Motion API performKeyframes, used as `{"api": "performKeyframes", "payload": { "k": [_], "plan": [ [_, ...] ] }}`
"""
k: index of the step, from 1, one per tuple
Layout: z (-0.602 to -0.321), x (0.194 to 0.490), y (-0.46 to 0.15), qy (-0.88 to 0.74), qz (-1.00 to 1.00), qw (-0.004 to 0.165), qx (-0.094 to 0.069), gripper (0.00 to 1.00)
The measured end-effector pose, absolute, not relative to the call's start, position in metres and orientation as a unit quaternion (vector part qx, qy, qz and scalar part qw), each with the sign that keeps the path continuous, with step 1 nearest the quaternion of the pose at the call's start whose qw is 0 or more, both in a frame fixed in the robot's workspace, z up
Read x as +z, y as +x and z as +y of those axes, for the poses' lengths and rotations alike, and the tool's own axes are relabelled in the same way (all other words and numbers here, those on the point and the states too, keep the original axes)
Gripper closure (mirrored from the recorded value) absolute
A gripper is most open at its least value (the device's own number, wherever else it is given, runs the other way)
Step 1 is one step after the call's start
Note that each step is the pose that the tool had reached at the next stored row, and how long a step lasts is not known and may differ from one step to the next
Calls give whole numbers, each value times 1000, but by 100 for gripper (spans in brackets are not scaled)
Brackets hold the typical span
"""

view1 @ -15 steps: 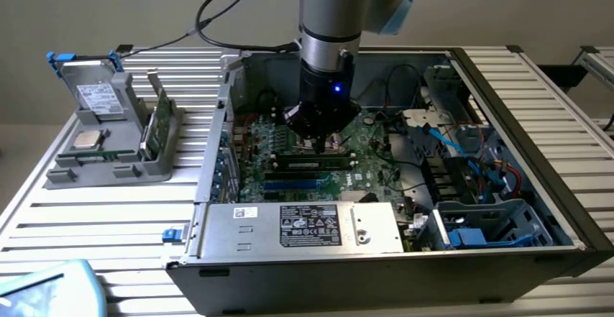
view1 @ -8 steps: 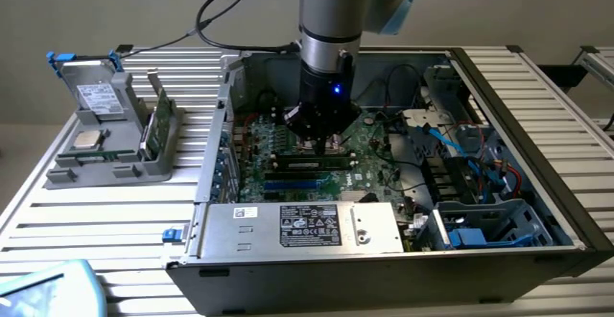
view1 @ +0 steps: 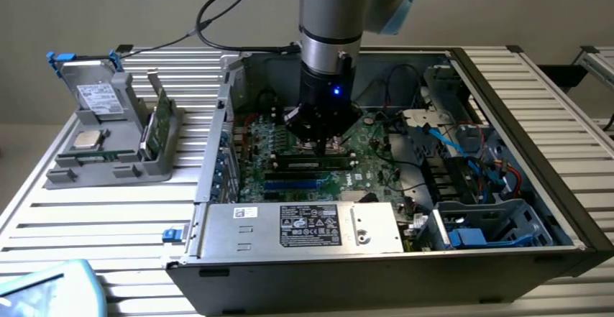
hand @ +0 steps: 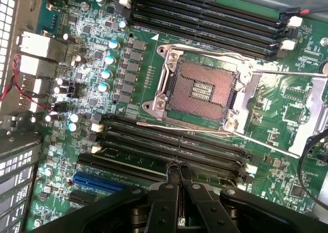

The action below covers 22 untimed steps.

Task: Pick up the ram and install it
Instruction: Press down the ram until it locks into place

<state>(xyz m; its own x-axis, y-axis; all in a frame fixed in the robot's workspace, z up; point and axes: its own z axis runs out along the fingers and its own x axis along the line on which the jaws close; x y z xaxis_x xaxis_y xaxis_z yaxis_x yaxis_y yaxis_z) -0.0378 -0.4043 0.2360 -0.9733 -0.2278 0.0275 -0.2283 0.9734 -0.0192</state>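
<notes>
arm (view1: 331,15) hangs vertical, wrist pointing straight down. gripper (hand: 179,170) sits low at its end. fingers (hand: 172,177) pressed together, tips touching, no gap between them.

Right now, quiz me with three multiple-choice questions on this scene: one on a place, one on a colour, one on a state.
1. Where is the gripper?
A. outside the case
B. low over the motherboard, inside the case
C. high above the case

2. What colour is the short slot near the gripper?
A. red
B. blue
C. yellow

3. The CPU socket is:
A. empty
B. holding a chip
C. under a fan

Answers:
1 B, the arm reaches down into the open case and its fingertips sit just above the board.
2 B, the wrist view shows it bright blue among black slots.
3 A, its bare contact grid shows.
</notes>
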Motion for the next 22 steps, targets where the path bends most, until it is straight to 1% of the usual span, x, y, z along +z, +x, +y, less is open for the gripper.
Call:
{"api": "performKeyframes", "payload": {
  "k": [22],
  "plan": [
    [-404,236,-38,28,-999,13,12,89]
  ]
}}
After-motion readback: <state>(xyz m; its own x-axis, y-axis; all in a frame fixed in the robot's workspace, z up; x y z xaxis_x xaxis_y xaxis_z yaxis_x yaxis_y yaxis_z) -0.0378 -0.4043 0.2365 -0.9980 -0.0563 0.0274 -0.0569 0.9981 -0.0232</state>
